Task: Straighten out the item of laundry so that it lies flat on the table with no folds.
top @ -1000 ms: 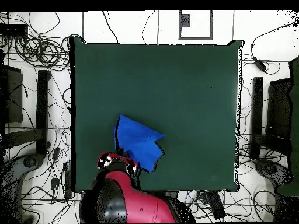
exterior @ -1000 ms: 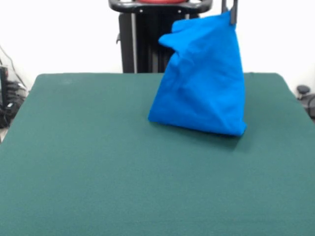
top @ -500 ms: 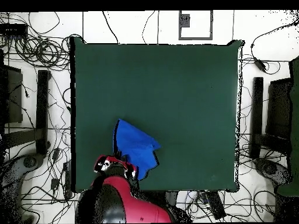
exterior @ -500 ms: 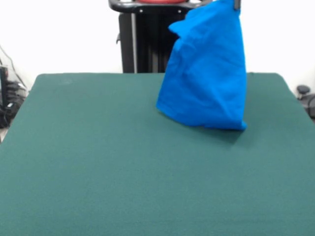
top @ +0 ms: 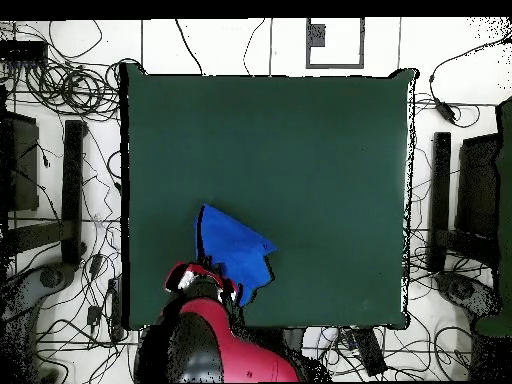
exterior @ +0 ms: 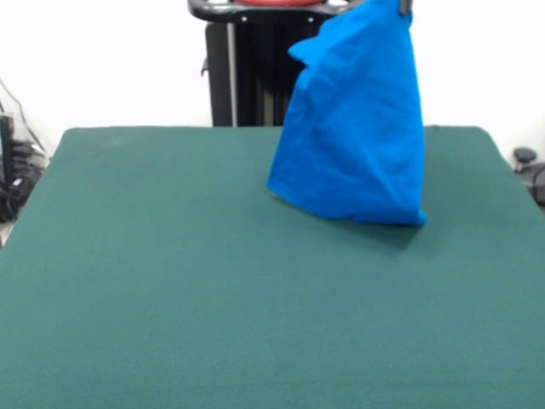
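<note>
one blue t-shirt (exterior: pixel 353 136) hangs bunched from the tool (exterior: pixel 404 7), hem touching table (exterior: pixel 170 281).

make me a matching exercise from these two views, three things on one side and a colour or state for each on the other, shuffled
Things:
1. T-shirt
2. table
3. robot arm

Colour or state:
A. dark green, flat, spread wide under the shirt
B. red and black, at the bottom edge of the overhead view
C. bright blue, hanging up in a bunched cone with its lower edge at the tabletop

Pairs: 1-C, 2-A, 3-B
</note>
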`<state>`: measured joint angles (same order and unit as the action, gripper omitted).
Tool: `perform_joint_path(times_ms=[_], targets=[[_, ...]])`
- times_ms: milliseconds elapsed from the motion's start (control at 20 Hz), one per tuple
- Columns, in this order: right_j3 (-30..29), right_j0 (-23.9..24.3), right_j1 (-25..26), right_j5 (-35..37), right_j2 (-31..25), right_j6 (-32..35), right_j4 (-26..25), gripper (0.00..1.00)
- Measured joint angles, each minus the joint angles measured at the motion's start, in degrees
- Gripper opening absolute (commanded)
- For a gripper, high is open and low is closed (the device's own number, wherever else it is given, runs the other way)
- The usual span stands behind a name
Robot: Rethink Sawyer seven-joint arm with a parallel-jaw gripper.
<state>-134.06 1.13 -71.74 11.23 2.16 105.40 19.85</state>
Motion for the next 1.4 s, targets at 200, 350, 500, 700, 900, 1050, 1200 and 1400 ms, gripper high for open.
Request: perform_joint_path(times_ms=[200, 350, 500, 700, 900, 1050, 1200, 1400], targets=[[-0.01, 0.12, 0.00, 0.00, 0.00, 0.00, 0.58, 0.00], [-0.01, 0.10, 0.00, 0.00, 0.06, 0.00, 0.80, 0.00], [0.00, 0.11, 0.00, 0.00, 0.15, 0.00, 0.80, 0.00], [0.34, 0.06, 0.02, 1.47, 0.82, 0.00, 0.76, 0.00], [2.90, -0.43, 0.29, 8.00, 2.95, 0.00, -0.42, 0.00], [6.58, -0.64, 0.64, 16.52, 4.67, 0.00, -2.31, 0.00], [9.13, -0.66, 0.68, 21.75, 5.59, 0.00, -3.39, 0.00], [13.54, -0.67, 0.70, 28.78, 6.63, 0.01, -5.49, 0.00]])
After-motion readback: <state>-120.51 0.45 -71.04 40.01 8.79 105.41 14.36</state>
